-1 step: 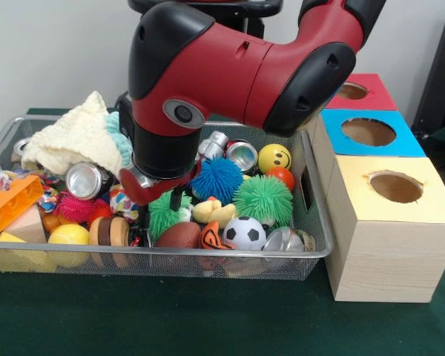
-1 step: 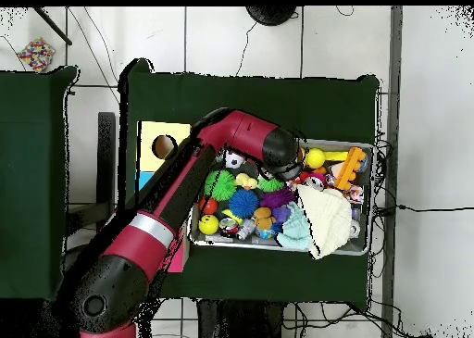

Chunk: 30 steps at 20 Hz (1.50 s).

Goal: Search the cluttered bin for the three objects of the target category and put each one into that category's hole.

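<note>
Front view: the red-and-black gripper is hanging low over the wire-mesh bin; I cannot tell its opening. A crushed silver can, a likely target, is lying just left, axis facing the camera.

I logged: arm's wrist over bin; cream cloth beside it, orange block beyond, yellow box right beside the bin.

A dark green cloth covers the table under everything. White floor tiles surround it, crossed by thin black cables. A second green-covered table stands apart, with a small multicoloured object lying beyond its corner.
</note>
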### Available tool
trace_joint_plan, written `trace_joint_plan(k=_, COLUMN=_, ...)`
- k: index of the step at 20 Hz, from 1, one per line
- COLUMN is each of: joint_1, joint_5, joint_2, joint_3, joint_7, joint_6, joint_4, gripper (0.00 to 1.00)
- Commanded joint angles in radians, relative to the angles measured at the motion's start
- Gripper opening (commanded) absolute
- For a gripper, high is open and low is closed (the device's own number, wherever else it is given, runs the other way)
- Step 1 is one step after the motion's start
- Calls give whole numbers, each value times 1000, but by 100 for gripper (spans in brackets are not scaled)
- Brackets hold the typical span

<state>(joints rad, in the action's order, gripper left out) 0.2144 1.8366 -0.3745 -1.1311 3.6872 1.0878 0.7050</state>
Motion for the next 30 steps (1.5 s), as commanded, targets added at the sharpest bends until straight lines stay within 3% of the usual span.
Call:
trace_joint_plan(k=1, joint_1=-21, joint_5=-46, joint_2=3, joint_3=143, joint_7=14, joint_6=155, joint_4=-58, gripper=100)
trace_joint_plan(k=7, joint_1=-26, joint_5=-53, joint_2=23, joint_3=161, joint_7=30, joint_6=230, joint_4=-34, gripper=100)
trace_joint_plan(k=13, joint_1=-27, joint_5=-67, joint_2=27, joint_3=161, joint_7=6, joint_6=194, joint_4=-26, gripper=100)
trace_joint_plan(k=30, joint_1=-30, joint_5=-21, joint_2=-81, joint_3=122, joint_7=16, joint_6=96, joint_4=-60, gripper=100)
